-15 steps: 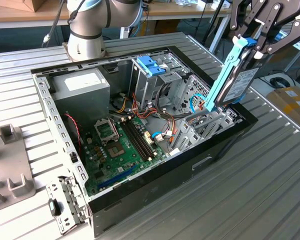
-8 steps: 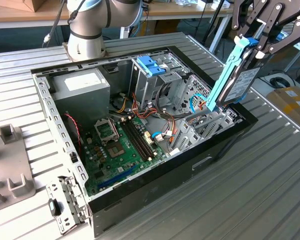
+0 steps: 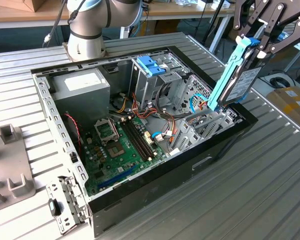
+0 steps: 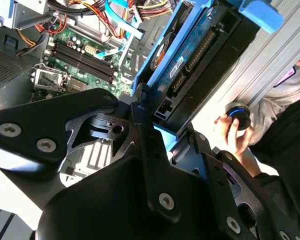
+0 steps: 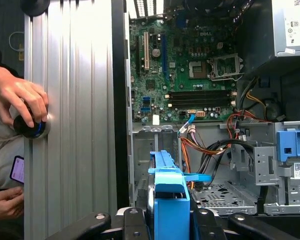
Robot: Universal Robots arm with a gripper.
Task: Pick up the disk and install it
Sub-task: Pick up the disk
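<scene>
The gripper [image 3: 257, 42] is clamped on the disk [image 3: 238, 82], its black fingers [image 3: 270, 30] closed against the upper end of the light-blue carrier rail [image 3: 229, 75] that frames the drive. The disk hangs tilted, clear of the table, above the corner of the open computer case [image 3: 140, 190] at the exterior view's right, with its lower end just over the metal drive bay [image 3: 210, 125] at that corner. In the second wrist view the disk [image 4: 190, 60] runs away from the gripper linkage [image 4: 140, 150], connector edge showing, and the rail's blue end tab [image 4: 260, 15] stands at its far end. In the first wrist view the rail [image 5: 170, 200] sits between the gripper links, pointing at the case interior. Inside the case lie the green motherboard [image 3: 120, 150], a grey power supply [image 3: 82, 85] toward the far edge, and a deeper-blue latch [image 3: 151, 65] atop a silver cage. The case rests on a ribbed metal table [image 3: 270, 170]. At the table's edge, in the first wrist view, a person's hand [image 5: 17, 100] grips a round black knob [image 5: 32, 129].
</scene>
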